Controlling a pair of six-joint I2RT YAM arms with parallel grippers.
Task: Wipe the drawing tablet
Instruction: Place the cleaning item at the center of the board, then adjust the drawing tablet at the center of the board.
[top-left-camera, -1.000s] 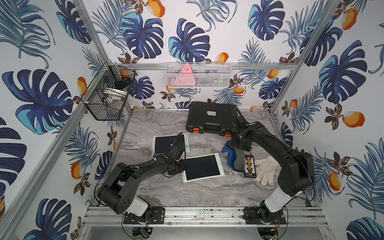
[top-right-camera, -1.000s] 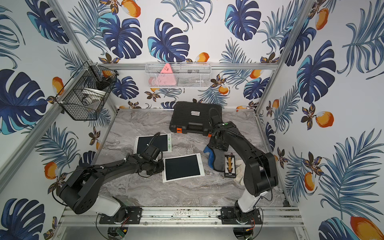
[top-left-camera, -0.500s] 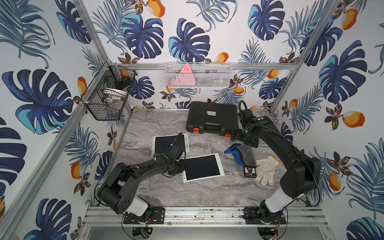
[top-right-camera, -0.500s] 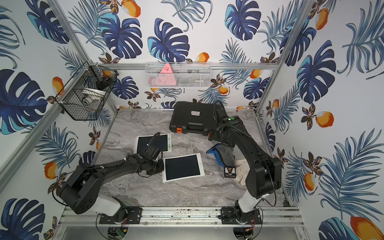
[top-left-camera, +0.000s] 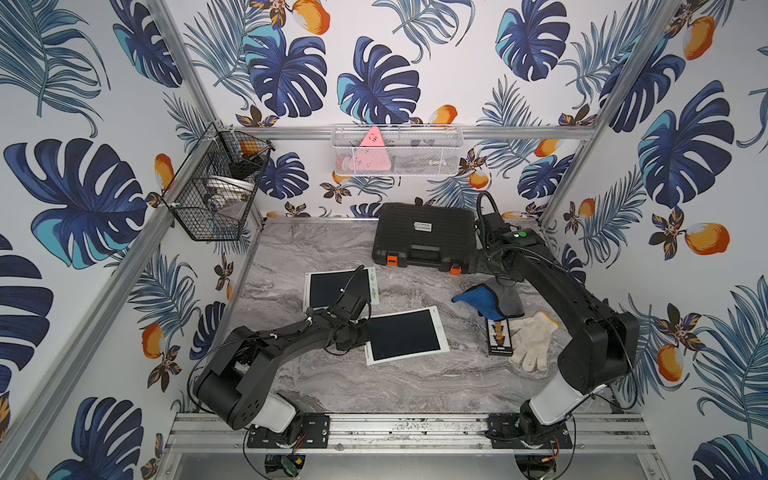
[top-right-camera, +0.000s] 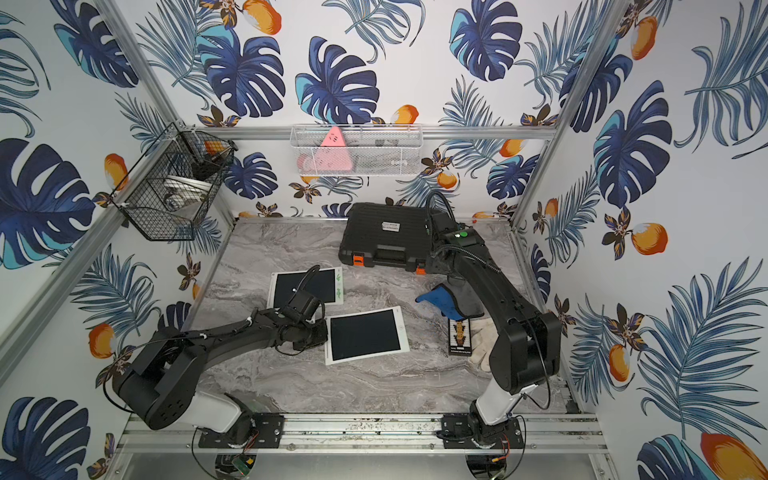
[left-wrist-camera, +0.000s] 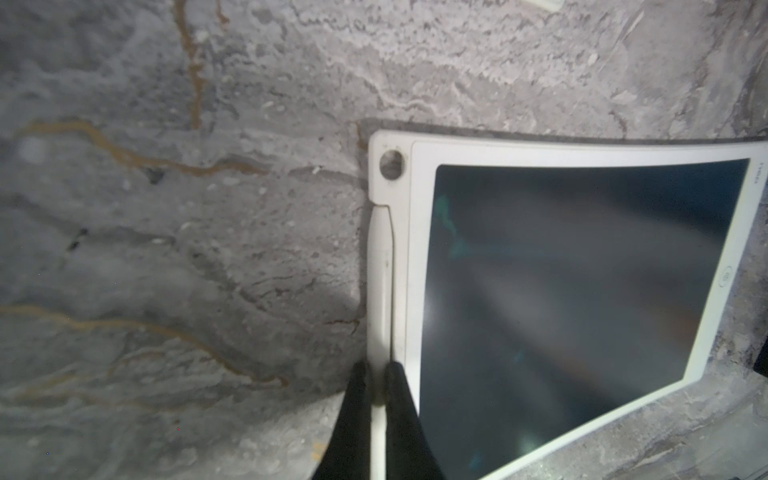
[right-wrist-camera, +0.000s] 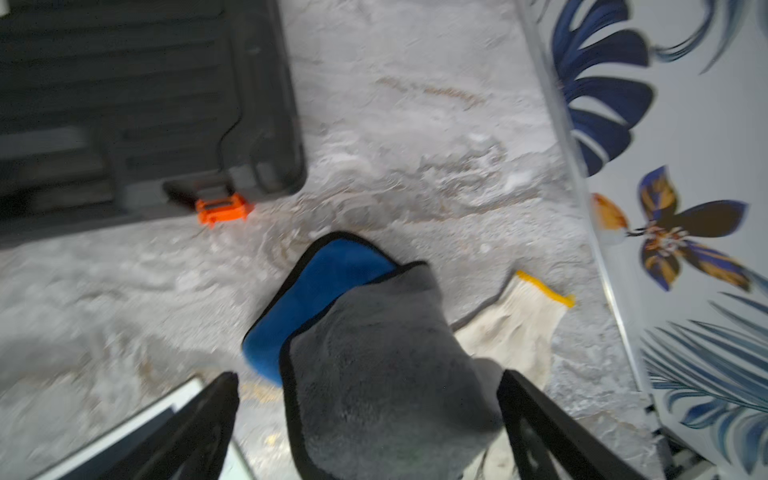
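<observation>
The drawing tablet (top-left-camera: 405, 334) (top-right-camera: 365, 334), a white frame round a dark screen, lies flat mid-table. My left gripper (top-left-camera: 362, 332) (left-wrist-camera: 378, 388) is shut on the white strip along its left edge, and faint teal marks show on the screen (left-wrist-camera: 561, 270). A grey and blue cloth (top-left-camera: 492, 300) (top-right-camera: 453, 301) (right-wrist-camera: 374, 353) lies bunched on the table to the tablet's right. My right gripper (right-wrist-camera: 370, 399) hangs open well above the cloth, with its fingers (right-wrist-camera: 216, 411) wide on either side and not touching it. In both top views the right wrist hides its jaws.
A second tablet (top-left-camera: 338, 289) lies behind the left arm. A black case (top-left-camera: 424, 237) with orange latches stands at the back. A white glove (top-left-camera: 534, 340) and a black card of small parts (top-left-camera: 498, 338) lie by the right arm. Wire baskets (top-left-camera: 216, 183) (top-left-camera: 395, 149) hang on the walls.
My right gripper has opened wide and let the cloth go. The right arm has drawn back toward the black case. The left arm and tablet have not moved.
</observation>
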